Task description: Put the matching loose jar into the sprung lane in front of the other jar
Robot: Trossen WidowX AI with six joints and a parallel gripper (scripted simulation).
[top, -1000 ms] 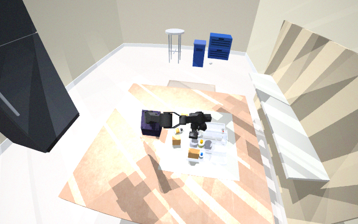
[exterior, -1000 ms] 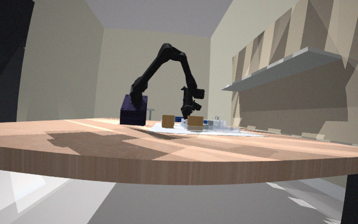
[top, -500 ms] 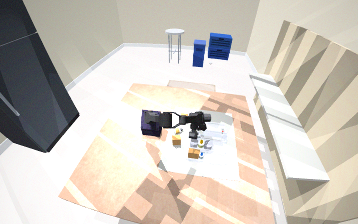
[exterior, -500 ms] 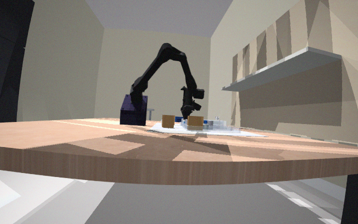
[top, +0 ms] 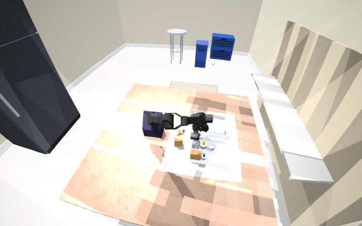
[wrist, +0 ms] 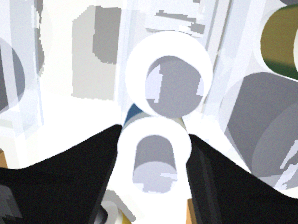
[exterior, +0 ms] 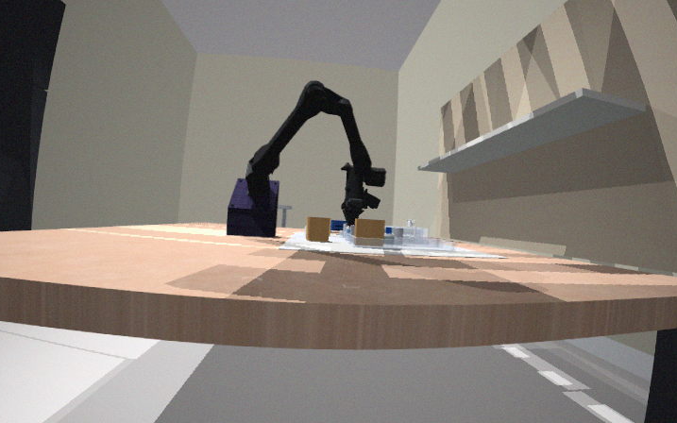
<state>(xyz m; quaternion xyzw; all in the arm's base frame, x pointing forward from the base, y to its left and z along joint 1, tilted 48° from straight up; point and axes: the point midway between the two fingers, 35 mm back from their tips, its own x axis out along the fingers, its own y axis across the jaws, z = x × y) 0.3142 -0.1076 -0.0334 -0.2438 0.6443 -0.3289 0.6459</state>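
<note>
My gripper (top: 195,136) (exterior: 351,219) (wrist: 153,136) points down, shut on a jar with a white rim and grey centre (wrist: 155,155). The jar looks upright between the black fingertips at the front end of the clear-walled lane (top: 214,136) (wrist: 215,55). A second jar with the same white rim and grey centre (wrist: 175,87) stands directly behind it in the lane. Their rims meet or nearly meet in the wrist view. A blue patch shows low between them; whose side it is, I cannot tell. Pale pusher parts (wrist: 175,22) show behind the second jar. The held jar's base and the front stop are hidden.
A big grey jar (wrist: 265,130) and an olive-green one (wrist: 280,42) stand right of the lane in the wrist view. Another round grey item (wrist: 9,75) is left. Orange blocks (top: 178,140) (top: 196,154) and a blue-capped bottle (top: 203,156) stand nearby.
</note>
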